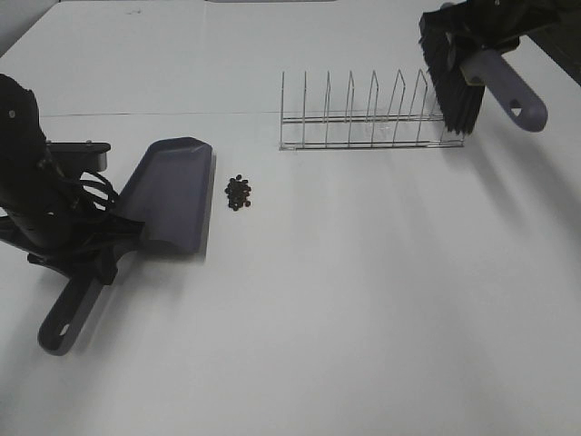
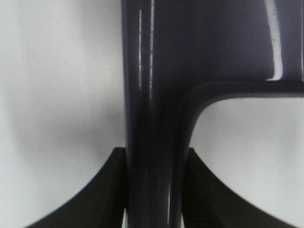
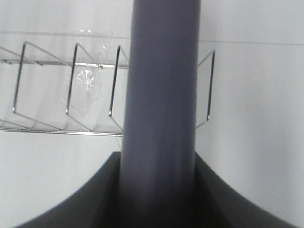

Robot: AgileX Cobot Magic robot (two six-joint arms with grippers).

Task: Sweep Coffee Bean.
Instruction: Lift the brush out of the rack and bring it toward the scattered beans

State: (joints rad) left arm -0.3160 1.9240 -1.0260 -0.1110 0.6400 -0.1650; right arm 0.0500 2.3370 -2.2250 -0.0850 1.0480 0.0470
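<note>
In the high view the small heap of dark oval coffee beans lies on the white counter just beside the lip of the grey-purple plastic dustpan, near the left end effector and well apart from the right end effector, so the black-bristled grey-purple brush should land beyond the heap and stroke toward the pan; the left wrist view shows the left end effector clamped on the dustpan handle, and the right wrist view shows the right one clamped on the brush handle.

1 dustpan, 1 brush, 1 wire dish rack w/ at least 7 upright loops showing. 1 small heap of coffee beans, approx. a dozen-plus, too tiny for exact count.
</note>
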